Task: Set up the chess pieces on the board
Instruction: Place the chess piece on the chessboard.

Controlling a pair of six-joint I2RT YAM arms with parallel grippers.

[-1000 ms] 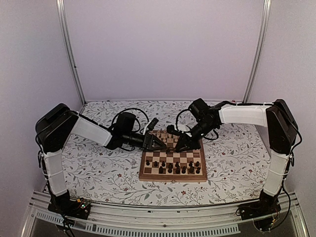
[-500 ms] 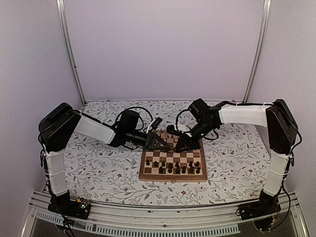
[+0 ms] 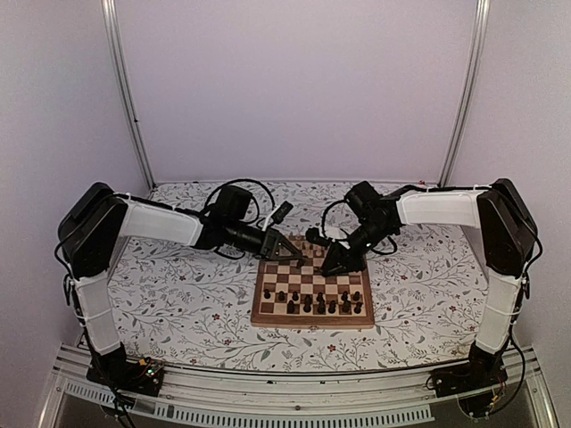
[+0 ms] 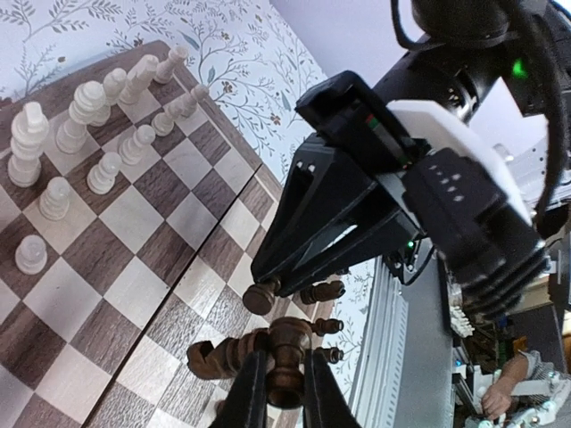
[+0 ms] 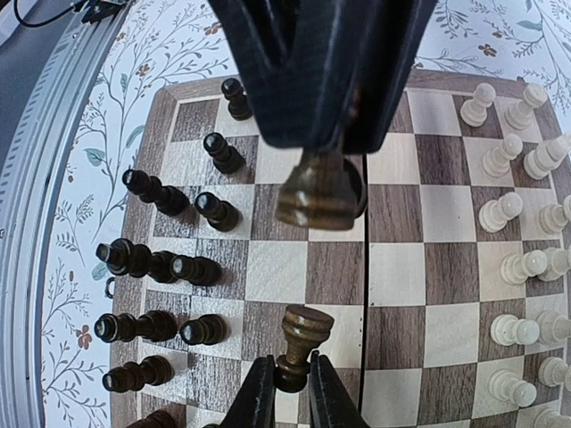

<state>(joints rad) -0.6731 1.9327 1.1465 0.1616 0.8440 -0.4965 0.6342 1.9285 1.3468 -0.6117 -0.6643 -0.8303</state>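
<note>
The board (image 3: pixel 312 287) lies between both arms. Dark chess pieces (image 5: pixel 147 267) stand in rows on its near side, and pale chess pieces (image 4: pixel 85 120) fill the far side. My left gripper (image 4: pixel 284 358) is shut on a dark piece (image 4: pixel 287 352), held by its upper part over the middle squares; in the top view this gripper (image 3: pixel 287 251) is over the board's far half, just left of centre. My right gripper (image 5: pixel 291 361) is shut on a dark pawn (image 5: pixel 302 334) by its head, close beside the centre seam. The two grippers face each other, a short gap apart.
Floral-patterned table surface (image 3: pixel 178 294) surrounds the board. A metal rail (image 3: pixel 268 392) runs along the near edge. Cables loop behind both wrists (image 3: pixel 236 192). A dark piece (image 4: pixel 219 357) lies just to the left of my left fingers (image 4: pixel 245 392).
My left gripper has closed on a dark piece and the left arm has risen a little over the board. The right arm has hardly moved.
</note>
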